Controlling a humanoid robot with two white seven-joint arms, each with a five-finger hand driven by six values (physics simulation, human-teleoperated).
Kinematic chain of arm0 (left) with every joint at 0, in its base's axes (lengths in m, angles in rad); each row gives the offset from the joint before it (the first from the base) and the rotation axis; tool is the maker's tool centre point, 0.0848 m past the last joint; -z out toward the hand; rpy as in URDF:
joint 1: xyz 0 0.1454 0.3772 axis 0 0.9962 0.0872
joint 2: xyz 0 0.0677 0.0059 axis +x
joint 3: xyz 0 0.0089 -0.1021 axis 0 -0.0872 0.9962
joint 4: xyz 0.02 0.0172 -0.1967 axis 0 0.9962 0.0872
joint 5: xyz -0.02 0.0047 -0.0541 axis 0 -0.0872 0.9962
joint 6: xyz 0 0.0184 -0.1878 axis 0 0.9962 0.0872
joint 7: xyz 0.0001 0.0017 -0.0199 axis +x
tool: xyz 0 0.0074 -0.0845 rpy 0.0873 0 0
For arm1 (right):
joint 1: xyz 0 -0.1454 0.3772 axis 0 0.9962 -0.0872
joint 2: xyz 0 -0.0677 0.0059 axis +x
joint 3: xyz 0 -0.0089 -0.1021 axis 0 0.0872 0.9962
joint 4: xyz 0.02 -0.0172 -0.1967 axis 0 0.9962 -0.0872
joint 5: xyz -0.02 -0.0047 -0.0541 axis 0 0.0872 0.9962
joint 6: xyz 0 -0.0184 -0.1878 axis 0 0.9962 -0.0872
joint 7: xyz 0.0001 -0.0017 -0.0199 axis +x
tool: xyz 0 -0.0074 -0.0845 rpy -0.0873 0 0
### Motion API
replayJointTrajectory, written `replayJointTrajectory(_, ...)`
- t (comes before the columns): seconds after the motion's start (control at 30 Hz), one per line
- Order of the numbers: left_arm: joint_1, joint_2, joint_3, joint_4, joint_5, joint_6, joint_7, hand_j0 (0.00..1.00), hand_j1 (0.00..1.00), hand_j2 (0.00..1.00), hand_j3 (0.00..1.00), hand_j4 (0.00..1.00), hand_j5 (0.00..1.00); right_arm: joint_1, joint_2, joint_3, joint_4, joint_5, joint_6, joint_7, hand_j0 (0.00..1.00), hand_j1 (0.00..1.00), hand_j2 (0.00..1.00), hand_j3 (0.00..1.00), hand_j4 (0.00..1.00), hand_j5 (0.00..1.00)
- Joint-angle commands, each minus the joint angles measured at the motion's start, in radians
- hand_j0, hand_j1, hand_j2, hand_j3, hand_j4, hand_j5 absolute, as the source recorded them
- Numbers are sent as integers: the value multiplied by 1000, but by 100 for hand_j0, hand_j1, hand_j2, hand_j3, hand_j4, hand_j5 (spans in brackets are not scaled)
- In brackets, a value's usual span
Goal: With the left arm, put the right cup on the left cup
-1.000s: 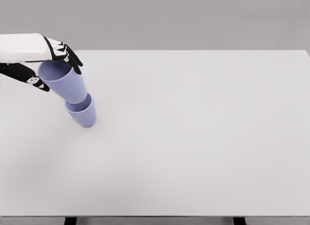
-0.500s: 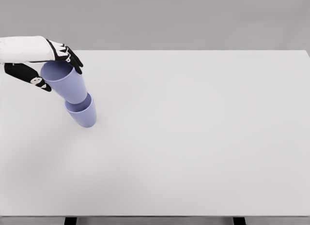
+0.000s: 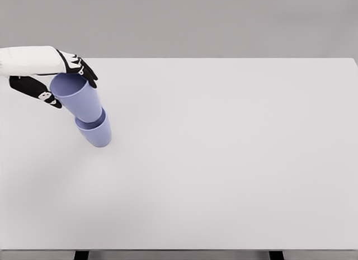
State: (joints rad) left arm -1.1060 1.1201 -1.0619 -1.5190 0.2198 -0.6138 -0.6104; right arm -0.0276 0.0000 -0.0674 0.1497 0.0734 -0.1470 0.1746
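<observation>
Two lilac cups stand nested at the table's left. The lower cup [image 3: 96, 133] rests on the tabletop, and the upper cup [image 3: 83, 103] sits inside it, leaning up and to the left. My left hand [image 3: 72, 90] comes in from the left edge and straddles the upper cup's rim. Its thumb [image 3: 42, 93] is on the near side and its fingers [image 3: 84, 70] are on the far side, shut on that cup. The right arm does not show.
The white table [image 3: 224, 159] stretches wide to the right of the cups. Its front edge runs along the bottom of the picture, and a plain grey wall stands behind it.
The left hand and the upper cup's rim have shifted a little to the right and down, so the cup leans less. The lower cup has stayed put.
</observation>
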Motion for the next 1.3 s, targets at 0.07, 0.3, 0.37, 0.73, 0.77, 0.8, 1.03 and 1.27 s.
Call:
replayJointTrajectory(0.07, 11, -13, 3, 14, -11, 3, 0, 61, 61, 61, 61, 61, 61, 0, 0, 0, 1, 0, 0, 0, 100, 100, 100, 100, 100, 100)
replayJointTrajectory(0.3, 15, -17, 3, 22, -19, 3, 0, 62, 62, 62, 62, 62, 62, 0, 0, 0, 1, 0, 0, 0, 100, 100, 100, 100, 100, 100)
replayJointTrajectory(0.37, 17, -17, 3, 25, -22, 3, 0, 62, 62, 62, 62, 62, 62, 0, 0, 0, 1, 0, 0, 0, 100, 100, 100, 100, 100, 100)
replayJointTrajectory(0.73, 29, -40, 11, 45, -36, 3, 0, 64, 64, 64, 64, 64, 64, 0, 0, 0, -1, 0, 0, 0, 100, 100, 100, 100, 100, 100)
replayJointTrajectory(0.77, 29, -40, 11, 51, -37, 3, 0, 64, 64, 64, 64, 64, 64, 0, 0, 0, 1, 0, 0, 0, 100, 100, 100, 100, 100, 100)
replayJointTrajectory(0.8, 29, -40, 13, 54, -37, 3, 0, 64, 64, 64, 64, 64, 64, 0, 0, 0, 1, 0, 0, 0, 100, 100, 100, 100, 100, 100)
replayJointTrajectory(1.03, 52, -43, 17, 63, -40, 3, 0, 64, 64, 64, 64, 64, 64, 0, 0, 0, 1, 0, 1, 0, 100, 100, 100, 100, 100, 100)
replayJointTrajectory(1.27, 52, -42, 22, 62, -56, 3, 0, 100, 100, 100, 100, 100, 100, 0, 0, 0, 1, 0, 0, 0, 100, 100, 100, 100, 100, 100)
